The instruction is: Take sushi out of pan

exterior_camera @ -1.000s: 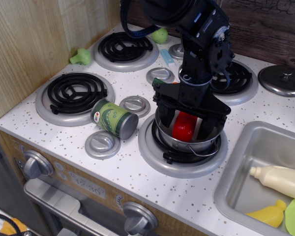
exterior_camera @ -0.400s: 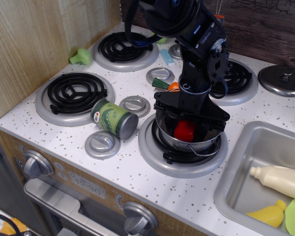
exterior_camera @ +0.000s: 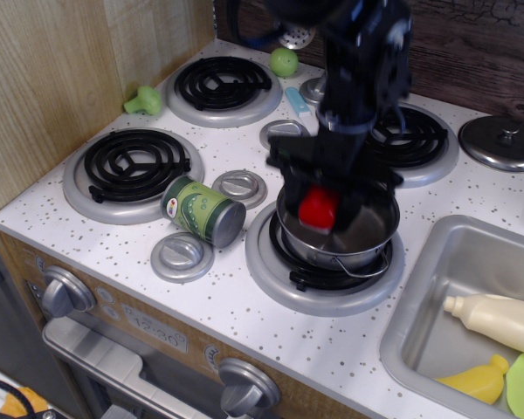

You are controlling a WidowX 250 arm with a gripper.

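Your arm came down from the top of the frame, wrist pointing almost straight down, its outline smeared by motion blur. Your gripper (exterior_camera: 321, 194) hung low at the arm's end, its dark fingers (exterior_camera: 290, 166) spread to either side and closed on a small red block; finer finger detail could not be made out.

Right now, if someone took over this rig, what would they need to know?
Claw: shut on the sushi, blurred with motion.
Sushi: raised to about the rim of the pan, still over it.
Pan: on the front burner, beside the sink.
Done: grasp and the start of the lift.
Left: carry the sushi clear of the pan, set it down on the counter, release.
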